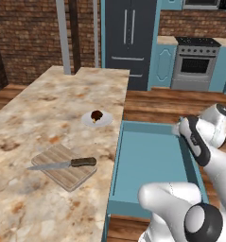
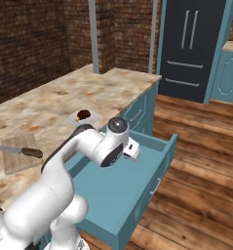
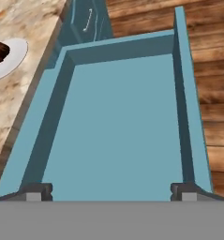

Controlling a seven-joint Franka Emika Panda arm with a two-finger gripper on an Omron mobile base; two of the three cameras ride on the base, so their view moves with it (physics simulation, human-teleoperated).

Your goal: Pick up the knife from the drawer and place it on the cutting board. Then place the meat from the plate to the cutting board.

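1. The pincer (image 3: 111,190) hangs over the pulled-out drawer (image 3: 118,126), jaws spread wide, holding nothing.
2. The drawer's flat teal inside is bare.
3. On the desk (image 1: 34,108), one plate (image 1: 97,119) carries one lump of meat (image 1: 96,115).
4. One knife (image 1: 62,164) lies across the one cutting board (image 1: 65,166), its long axis at right angles to the desk's edge by the drawer, blade tip overhanging away from the drawer, handle toward it.

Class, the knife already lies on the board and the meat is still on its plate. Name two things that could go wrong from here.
1. The knife lies across the cutting board with its blade tip past the edge, leaving little free wood; the meat could land on it or nudge it.
2. The drawer stands open under the gripper; the arm may clip its wall when swinging to the plate.
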